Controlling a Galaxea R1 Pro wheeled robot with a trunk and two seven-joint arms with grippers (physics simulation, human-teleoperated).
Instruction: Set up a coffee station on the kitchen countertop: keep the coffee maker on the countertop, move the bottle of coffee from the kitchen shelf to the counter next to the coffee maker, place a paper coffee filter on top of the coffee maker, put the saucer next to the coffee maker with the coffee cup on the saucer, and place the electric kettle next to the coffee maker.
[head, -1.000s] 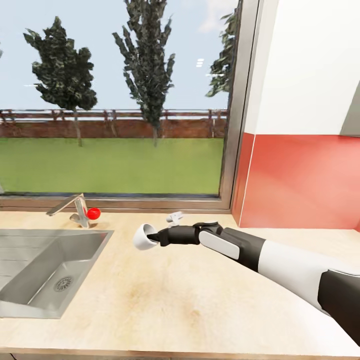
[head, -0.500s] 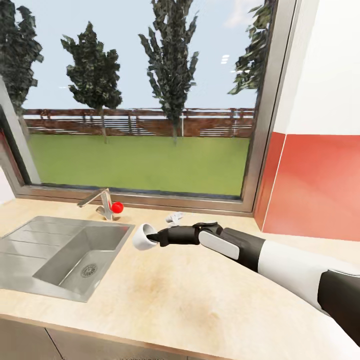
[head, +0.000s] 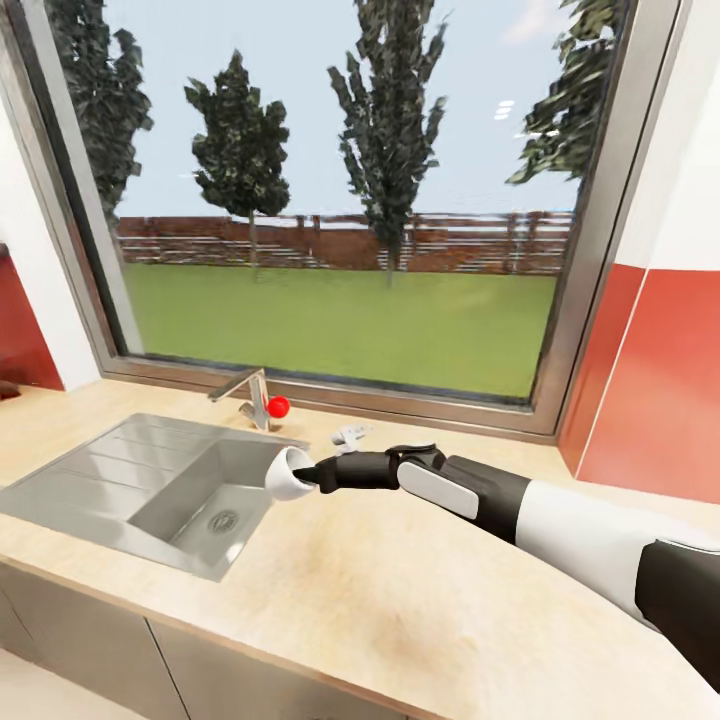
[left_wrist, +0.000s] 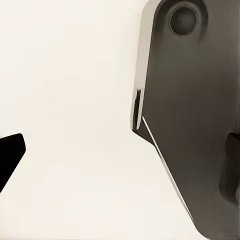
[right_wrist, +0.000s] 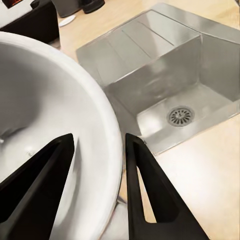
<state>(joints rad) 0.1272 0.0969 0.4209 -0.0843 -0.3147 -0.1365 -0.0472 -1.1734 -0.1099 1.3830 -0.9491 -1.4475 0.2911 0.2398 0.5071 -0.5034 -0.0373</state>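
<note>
I am holding the little white cup over the counter, right by the sink.

My right gripper (head: 312, 473) is pinching the rim of the cup (head: 287, 473), one finger inside and one outside. The cup is round, plain white and tipped on its side, up in the air above the tan counter (head: 420, 590) at the sink's edge. The metal sink (head: 150, 490) has just a round drain (right_wrist: 180, 115) in it. I can't tell how my left gripper is set; its camera sees blurry white and dark shapes.
</note>
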